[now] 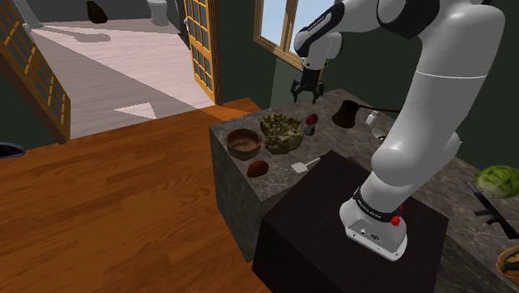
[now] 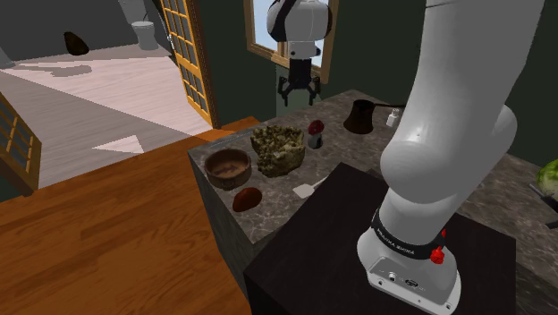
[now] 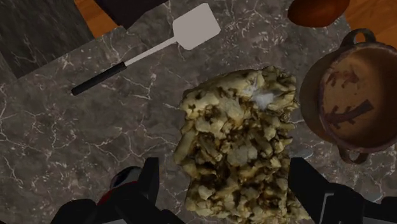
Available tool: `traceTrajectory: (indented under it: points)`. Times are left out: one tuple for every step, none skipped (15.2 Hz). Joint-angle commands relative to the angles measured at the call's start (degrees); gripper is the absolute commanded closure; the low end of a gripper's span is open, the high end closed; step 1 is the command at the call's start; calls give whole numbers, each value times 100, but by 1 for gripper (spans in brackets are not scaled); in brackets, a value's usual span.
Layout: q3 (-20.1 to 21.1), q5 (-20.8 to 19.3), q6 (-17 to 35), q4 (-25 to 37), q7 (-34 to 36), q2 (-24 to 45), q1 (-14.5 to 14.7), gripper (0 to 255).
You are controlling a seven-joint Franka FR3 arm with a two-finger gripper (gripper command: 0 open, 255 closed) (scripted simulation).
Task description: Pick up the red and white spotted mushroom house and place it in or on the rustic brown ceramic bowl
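The small mushroom house (image 1: 309, 125) with a red cap and white base stands on the dark marble counter, beside a lumpy tan rock-like object (image 1: 281, 133). It also appears at the counter's middle (image 2: 315, 134) and peeks out by one finger (image 3: 125, 179). The brown bowl (image 1: 244, 143) with two handles sits near the counter's corner (image 2: 227, 167), just past the lumpy object (image 3: 353, 105). My black gripper (image 1: 306, 93) hangs open in the air above the mushroom house and the lumpy object (image 2: 300, 94), holding nothing (image 3: 219, 191).
A white spatula with a black handle (image 3: 153, 48) lies on the counter near the stand. A reddish-brown oval object (image 1: 257, 168) sits at the counter's front edge. A dark brown pot (image 1: 344, 113) and small shakers (image 1: 372, 119) stand behind. A cabbage (image 1: 497, 180) lies at the shoulder view's right.
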Motion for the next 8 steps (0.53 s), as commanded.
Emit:
traceTrajectory:
  points:
    - [-45, 125, 48, 277, -1, 377, -118, 0]
    - [-64, 190, 70, 419, -8, 569, -185, 0]
    - [-80, 253, 88, 565, -12, 760, -254, 0]
    - [-95, 316, 102, 715, -14, 952, -326, 0]
    - [-108, 378, 111, 869, -14, 1142, -400, 0]
    - [-118, 439, 117, 1027, -11, 1333, -477, 0]
    - [-127, 497, 118, 1190, -5, 1523, -556, 0]
    - [-134, 554, 116, 1356, 4, 1712, -637, 0]
